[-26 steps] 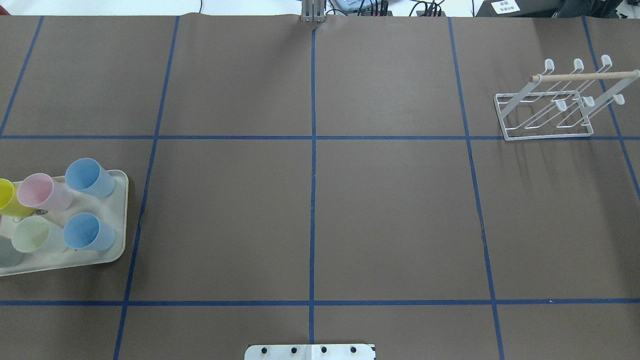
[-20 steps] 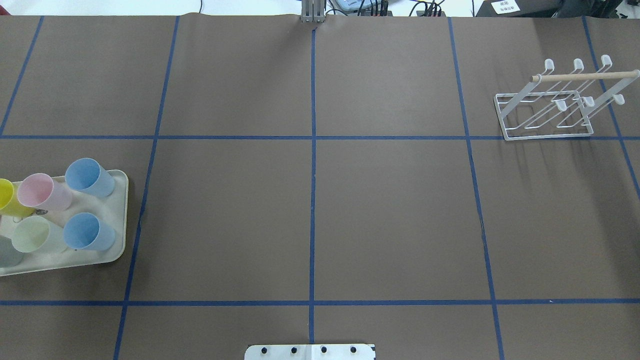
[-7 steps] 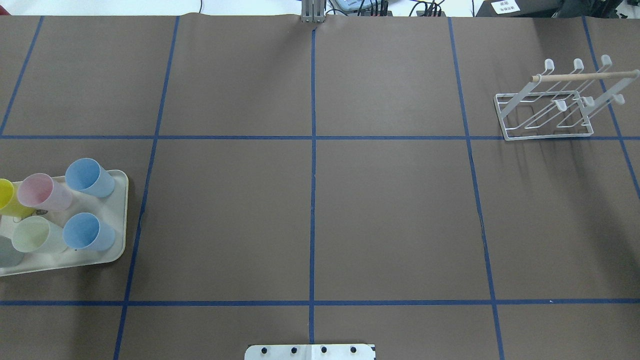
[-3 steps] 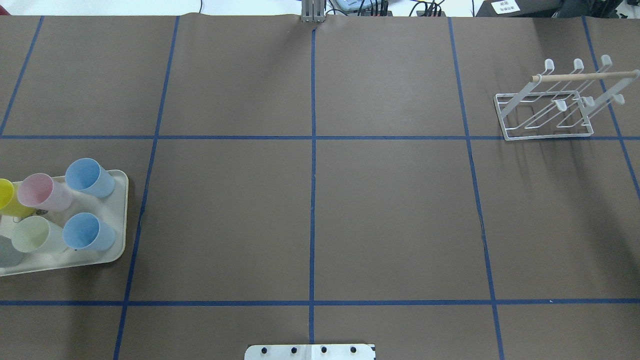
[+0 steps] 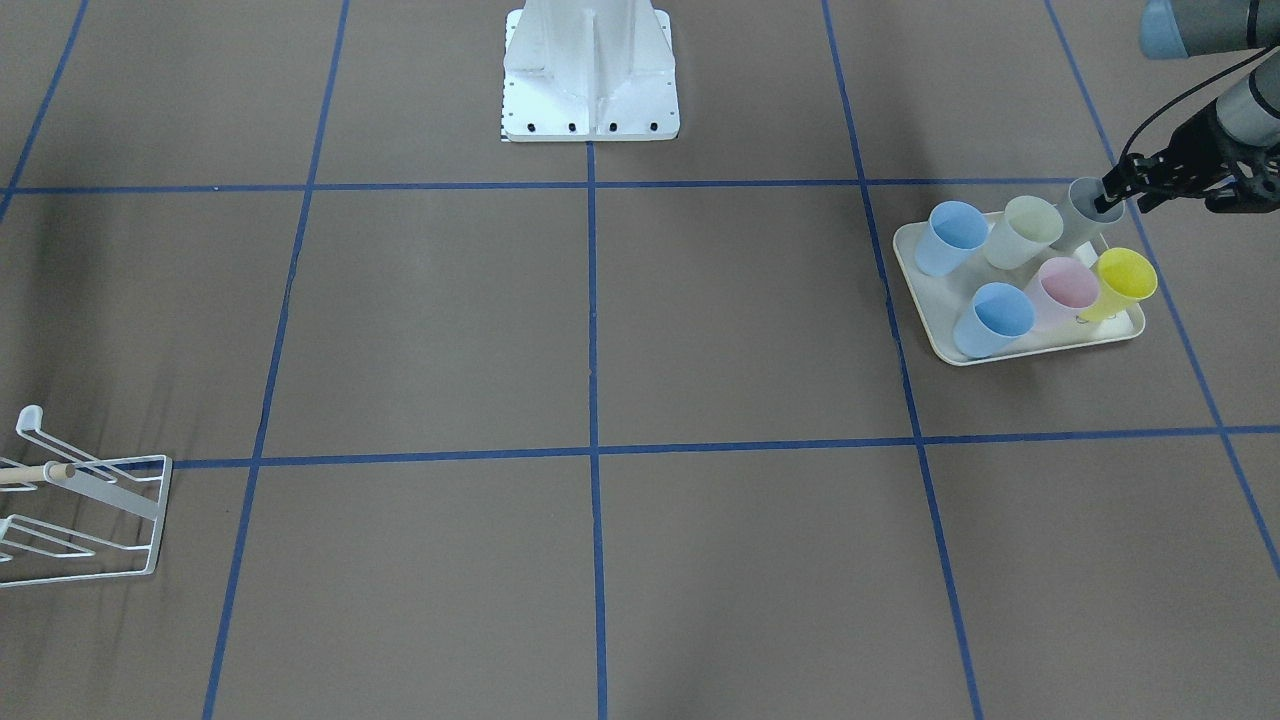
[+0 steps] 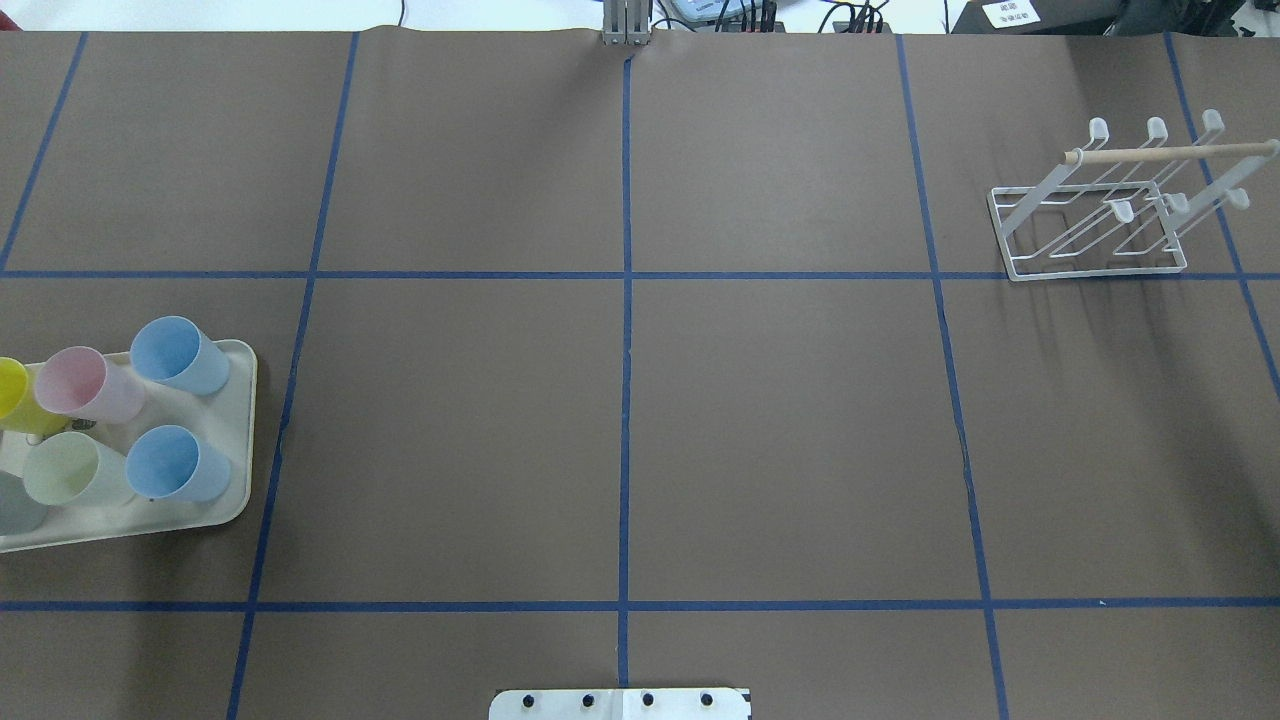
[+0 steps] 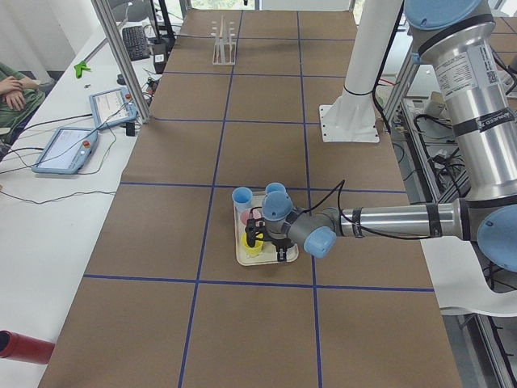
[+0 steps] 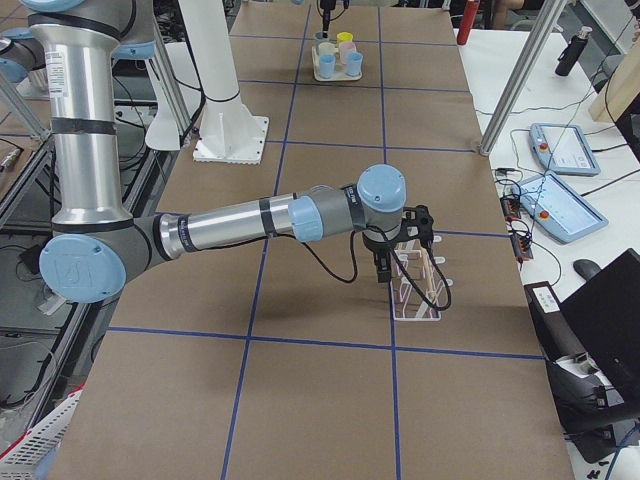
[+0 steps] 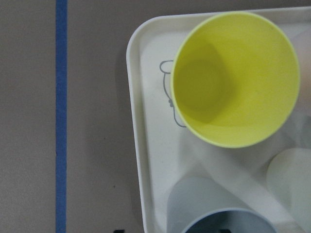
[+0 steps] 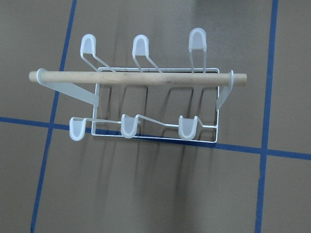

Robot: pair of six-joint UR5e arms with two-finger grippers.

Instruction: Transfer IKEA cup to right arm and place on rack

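In the front-facing view, a table covered in brown paper (image 5: 450, 320) is seen, divided into a grid by blue tape lines (image 5: 592, 400), with the white robot base (image 5: 590, 70) at its far edge. A cream plastic tray (image 5: 925, 320) is set on the robot's left side, and six plastic cups are stood in it. The black two-finger left hand (image 5: 1105, 197) is held at the rim of the grey plastic cup (image 5: 1078, 222), in the tray's corner nearest the robot. It is not yet closed on that rim. The white wire rack (image 5: 100, 500) with its pale wooden dowel (image 5: 30, 475) is cut off by the opposite edge.

In the overhead view, tray and rack are shown well apart, at opposite ends.

In the exterior left view, a white side table (image 7: 48, 226) is seen carrying two tablet-like pendants (image 7: 66, 149) and a red cylinder (image 7: 24, 346). A person's hands are rested on their lap beside the table.

In the exterior right view, the silver-grey right arm (image 8: 250, 218) is stretched over the table and the right hand (image 8: 384, 275) is held above the rack. The hand is open.

In the left wrist view, a yellow plastic cup (image 9: 235, 77) is shown upright in a tray corner, with the grey cup just beside it.

In the right wrist view, the rack is seen from above, with capped prongs (image 10: 141, 46) on both sides of the dowel.
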